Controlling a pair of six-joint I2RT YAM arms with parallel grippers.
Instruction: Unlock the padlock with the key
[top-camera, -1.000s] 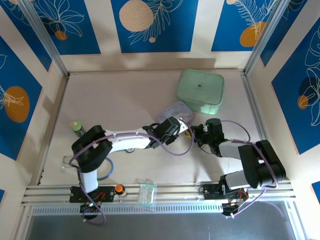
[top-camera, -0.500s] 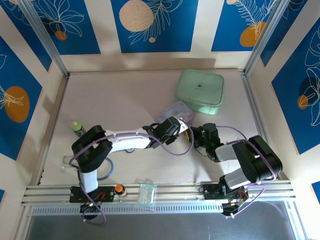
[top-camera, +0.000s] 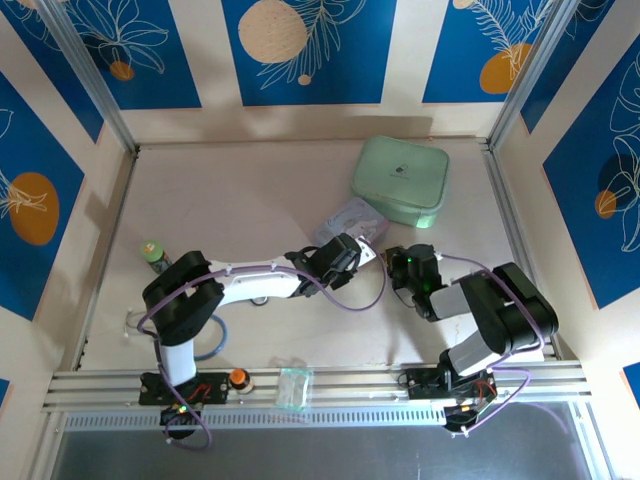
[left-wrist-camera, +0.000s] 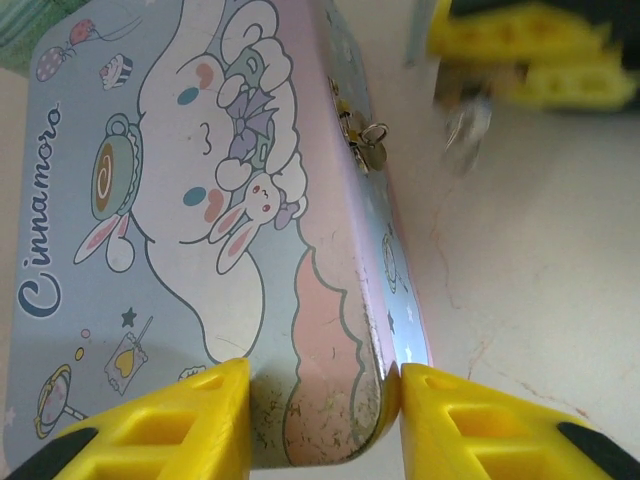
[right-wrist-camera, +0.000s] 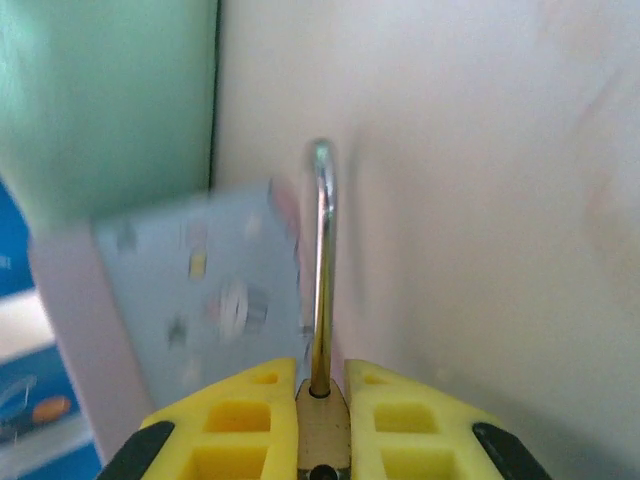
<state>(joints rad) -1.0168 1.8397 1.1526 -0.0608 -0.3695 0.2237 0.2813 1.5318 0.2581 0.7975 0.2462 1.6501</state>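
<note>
Currently held: the padlock (right-wrist-camera: 322, 428), its brass body pinched between the pressed-together fingers of the right end effector (right-wrist-camera: 322, 385). The thin silver shackle (right-wrist-camera: 320, 250) pokes straight out past the fingertips.
Padlock's place: just beside the pale blue cartoon tin (left-wrist-camera: 190, 200) and near the mint-green case (top-camera: 400, 182). Whether it hangs clear of the table (top-camera: 240, 200) I cannot tell.
Left end effector (left-wrist-camera: 325, 400): its fingers flank the tin's near end, close against it. Whether they truly pinch it I cannot tell.
Handling: probably hard, dense for its size, and smooth enough to twist in a pinch. The body's flat sides look like the best hold, leaving the shackle free.
Key: too small to make out. It is likely light, stiff and easily dropped, so best taken by its head.
</note>
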